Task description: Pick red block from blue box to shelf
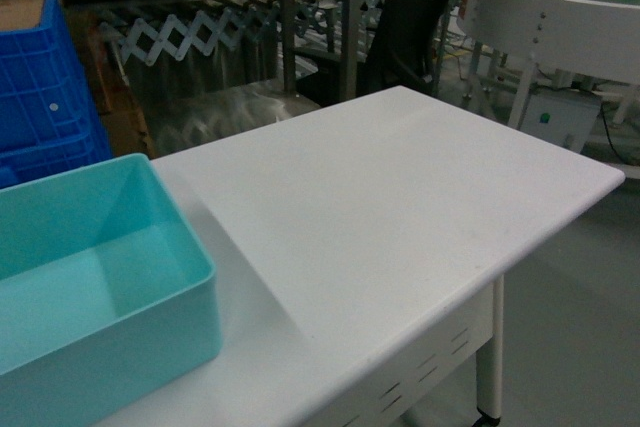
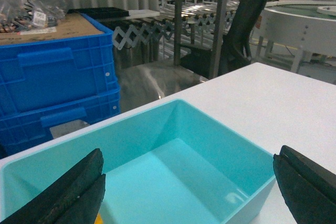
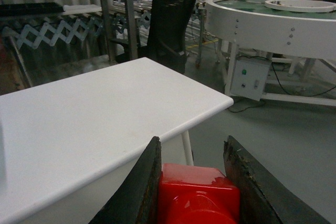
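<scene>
Red block (image 3: 197, 195) sits clamped in the right fingers (image 3: 142, 192), left fingers (image 2: 68, 192) spread wide above the blue box (image 2: 220, 129); carrying it to the shelf (image 2: 220, 24) comes next

Industrial workshop or warehouse floor: stacked blue crates (image 2: 55, 85) far left, expanding roller conveyor (image 1: 190, 32), round white turntable (image 1: 555, 17) far right.

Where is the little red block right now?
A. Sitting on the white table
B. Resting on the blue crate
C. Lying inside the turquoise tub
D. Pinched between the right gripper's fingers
D: in the right wrist view the red block sits clamped in the right gripper, off the edge of the white table.
</scene>
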You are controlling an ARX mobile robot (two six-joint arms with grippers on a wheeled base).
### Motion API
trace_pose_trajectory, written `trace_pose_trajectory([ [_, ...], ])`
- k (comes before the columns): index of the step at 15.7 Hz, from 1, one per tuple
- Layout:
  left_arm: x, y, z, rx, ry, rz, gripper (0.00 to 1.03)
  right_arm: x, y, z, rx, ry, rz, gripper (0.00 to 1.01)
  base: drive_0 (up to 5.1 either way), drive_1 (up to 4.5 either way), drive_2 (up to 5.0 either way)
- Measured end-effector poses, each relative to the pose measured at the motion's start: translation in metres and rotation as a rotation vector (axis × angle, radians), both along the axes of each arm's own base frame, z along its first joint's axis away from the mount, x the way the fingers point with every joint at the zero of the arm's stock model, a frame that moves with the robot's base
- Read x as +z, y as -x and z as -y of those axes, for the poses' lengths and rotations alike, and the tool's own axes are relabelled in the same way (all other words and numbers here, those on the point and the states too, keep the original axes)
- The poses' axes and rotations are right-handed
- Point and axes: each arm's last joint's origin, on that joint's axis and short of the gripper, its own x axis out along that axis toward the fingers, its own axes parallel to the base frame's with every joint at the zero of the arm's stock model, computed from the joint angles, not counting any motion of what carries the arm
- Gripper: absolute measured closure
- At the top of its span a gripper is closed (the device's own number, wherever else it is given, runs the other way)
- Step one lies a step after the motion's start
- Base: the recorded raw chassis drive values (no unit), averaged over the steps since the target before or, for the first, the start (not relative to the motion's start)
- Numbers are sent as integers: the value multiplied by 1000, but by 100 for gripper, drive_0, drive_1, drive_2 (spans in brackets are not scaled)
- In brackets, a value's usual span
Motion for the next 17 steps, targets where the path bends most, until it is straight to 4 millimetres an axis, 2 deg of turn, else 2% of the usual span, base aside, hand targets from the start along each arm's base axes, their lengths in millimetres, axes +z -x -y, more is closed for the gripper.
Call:
trace_pose_trajectory([
  [17, 0, 0, 0, 0, 0, 0, 5, 0, 0, 0, 0, 0, 0, 72, -156, -156, -156],
])
